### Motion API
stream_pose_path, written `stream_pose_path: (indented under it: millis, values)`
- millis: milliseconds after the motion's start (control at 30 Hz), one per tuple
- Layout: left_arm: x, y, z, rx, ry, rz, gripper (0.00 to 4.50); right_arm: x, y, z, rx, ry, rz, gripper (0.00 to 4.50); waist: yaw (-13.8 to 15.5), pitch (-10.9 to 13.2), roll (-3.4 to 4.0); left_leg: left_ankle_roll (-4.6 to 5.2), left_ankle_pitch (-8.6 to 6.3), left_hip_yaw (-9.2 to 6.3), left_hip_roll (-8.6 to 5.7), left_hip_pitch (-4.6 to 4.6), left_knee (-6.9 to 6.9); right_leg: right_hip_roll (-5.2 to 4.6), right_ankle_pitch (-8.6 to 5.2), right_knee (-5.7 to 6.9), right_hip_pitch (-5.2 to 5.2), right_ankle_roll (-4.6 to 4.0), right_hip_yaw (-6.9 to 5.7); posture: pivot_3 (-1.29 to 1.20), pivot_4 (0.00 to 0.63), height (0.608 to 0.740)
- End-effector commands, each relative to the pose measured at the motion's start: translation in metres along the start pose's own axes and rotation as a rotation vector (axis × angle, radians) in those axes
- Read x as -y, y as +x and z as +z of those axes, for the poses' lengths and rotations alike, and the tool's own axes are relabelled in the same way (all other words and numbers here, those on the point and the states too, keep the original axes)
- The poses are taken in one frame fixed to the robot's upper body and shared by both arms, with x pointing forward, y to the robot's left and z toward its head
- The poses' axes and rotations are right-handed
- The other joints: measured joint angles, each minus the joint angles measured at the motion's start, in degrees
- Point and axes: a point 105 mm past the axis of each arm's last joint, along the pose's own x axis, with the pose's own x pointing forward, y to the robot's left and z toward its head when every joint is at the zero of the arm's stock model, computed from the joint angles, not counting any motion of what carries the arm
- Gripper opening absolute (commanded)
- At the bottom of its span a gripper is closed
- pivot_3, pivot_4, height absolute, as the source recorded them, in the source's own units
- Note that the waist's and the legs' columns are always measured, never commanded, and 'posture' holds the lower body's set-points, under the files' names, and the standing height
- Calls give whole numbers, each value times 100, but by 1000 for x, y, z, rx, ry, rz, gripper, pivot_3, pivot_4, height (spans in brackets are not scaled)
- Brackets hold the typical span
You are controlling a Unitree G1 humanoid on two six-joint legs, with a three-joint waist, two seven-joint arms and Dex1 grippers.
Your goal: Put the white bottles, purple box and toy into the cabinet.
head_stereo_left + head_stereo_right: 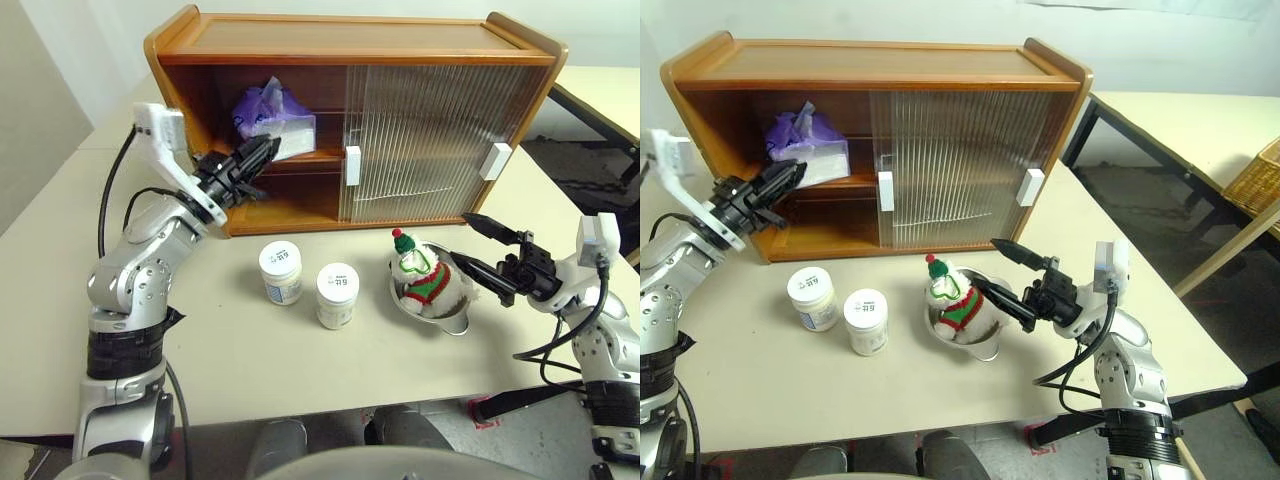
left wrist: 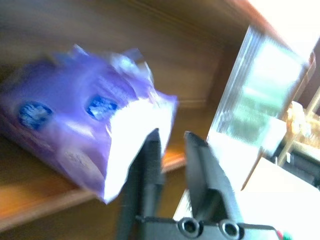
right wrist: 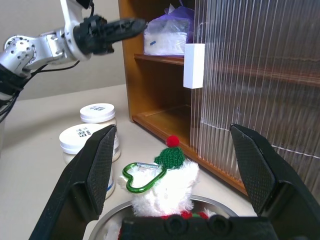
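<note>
The brown cabinet (image 1: pixel 350 40) stands at the back of the table with its left half uncovered. On its inner shelf lies the purple box (image 1: pixel 270 115), white tissue showing at its front. My left gripper (image 1: pixel 268 150) hangs just in front of that box, slightly open and holding nothing; the left wrist view has the purple box (image 2: pixel 75 130) close beyond its fingers (image 2: pixel 147 165). Two white bottles (image 1: pixel 280 272) (image 1: pixel 337 294) stand upright on the table before the cabinet. The toy (image 1: pixel 420 280) sits in a steel bowl. My right gripper (image 1: pixel 465 240) is open just right of the toy, pointing at it.
Both ribbed sliding doors (image 1: pixel 430 140) cover the cabinet's right half, with white handles (image 1: pixel 352 165) at their edges. The steel bowl (image 1: pixel 455 322) sits near the table's front right. A second table and a wicker basket (image 1: pixel 1260 180) lie off to the right.
</note>
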Motion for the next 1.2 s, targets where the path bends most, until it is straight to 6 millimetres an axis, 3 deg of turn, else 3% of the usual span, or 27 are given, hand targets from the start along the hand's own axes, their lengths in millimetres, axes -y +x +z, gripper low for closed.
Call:
stream_pose_path:
  millis: [33, 333, 567, 700, 900, 1000, 1067, 1133, 1200]
  values:
    - [7, 3, -17, -59, 48, -48, 30, -2, 1, -4, -9, -3, 4, 4500, 3, 0, 0, 0, 0, 0, 0, -1, 1, 0, 0, 0, 0, 0, 0, -130, 0, 740]
    - [-31, 32, -24, -90, 128, 106, 30, -6, -2, -6, -7, 1, -18, 4500, -8, -1, 2, 2, -1, 0, 1, 0, 7, -1, 3, 1, 0, -1, 1, -148, 0, 740]
    - [-45, 48, -21, -98, 186, 152, 30, -9, -8, -9, -17, -4, -41, 4500, -44, -1, 3, -1, 1, 0, 1, -3, 4, -2, -2, -2, 0, 5, 1, -188, 0, 740]
    - [-45, 58, -23, -96, 190, 154, 30, -10, -9, -9, -19, -6, -47, 4500, -67, -1, 3, 4, -1, 0, 0, -5, 11, -2, 0, -2, 1, 13, 2, -192, 0, 740]
    - [-19, 61, -8, 54, 67, 30, 30, -9, -13, -8, -21, -13, -56, 4500, -134, -1, 2, 14, 5, 0, -2, -4, 18, -3, 8, -2, 6, 26, 1, -205, 0, 740]
    - [-12, 43, -1, 85, 16, -37, 635, -8, -17, -7, -27, -15, -59, 4500, -236, -3, 6, 13, 5, 0, -3, -10, 12, -3, 10, -2, 3, 15, 1, -201, 0, 740]
    - [-10, 34, 0, 77, 20, -64, 1321, -7, -18, -7, -28, -16, -60, 4500, -314, -4, 7, 10, 4, 1, -4, -13, 9, -3, 0, -1, 2, 10, 1, -191, 0, 740]
    - [8, 4, 1, 70, 6, -258, 2015, -5, -19, -7, -33, -19, -55, 4500, -364, -13, 21, 7, 6, 1, -4, -42, 4, -2, -6, -1, -1, 9, 1, -191, 0, 740]
    - [9, -32, -7, 1, -19, -335, 2754, -4, -19, -7, -38, -16, -49, 4500, -420, -23, 36, -31, 18, 1, -4, -51, -2, -2, -11, 2, -18, 11, 3, -173, 0, 740]
